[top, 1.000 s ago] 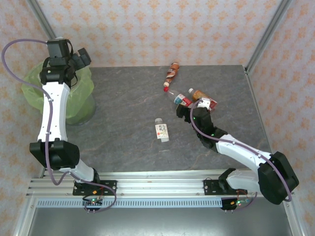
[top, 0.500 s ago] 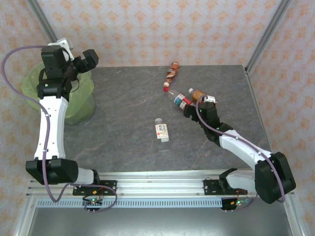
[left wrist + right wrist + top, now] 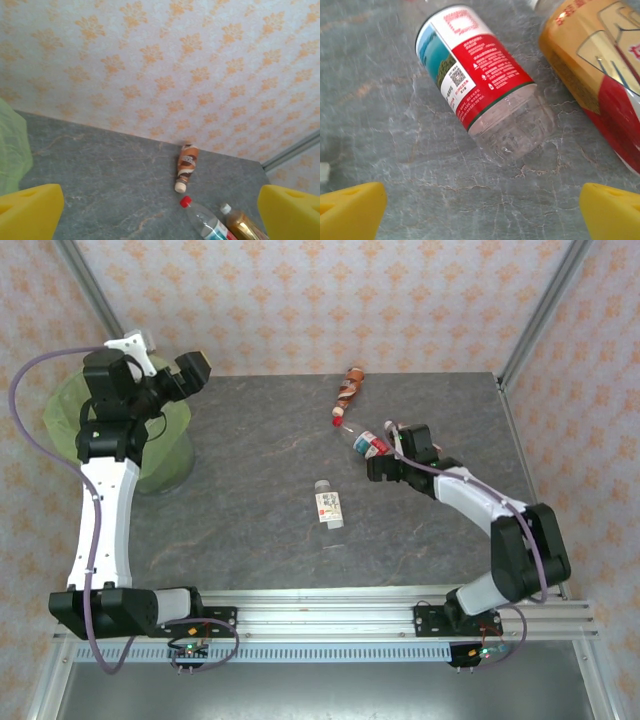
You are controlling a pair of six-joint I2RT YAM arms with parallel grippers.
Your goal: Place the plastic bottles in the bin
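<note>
Bin (image 3: 168, 455): round, lined with a translucent light-green bag, standing upright at the table's far left corner.

Brown-red bottle (image 3: 348, 388): lies by the far edge, right of centre, with its pale cap pointing toward the near edge.

Red-capped bottle (image 3: 362, 440): clear, with a red-and-blue label. It lies slantwise right of centre, close to the brown-red one on its near side.

Amber bottle (image 3: 600, 75): white cap, red-and-gold label. It lies just beside the red-capped one, toward the right edge.

Small clear bottle (image 3: 328, 506): red-and-white label, lies alone at mid-table.
</note>
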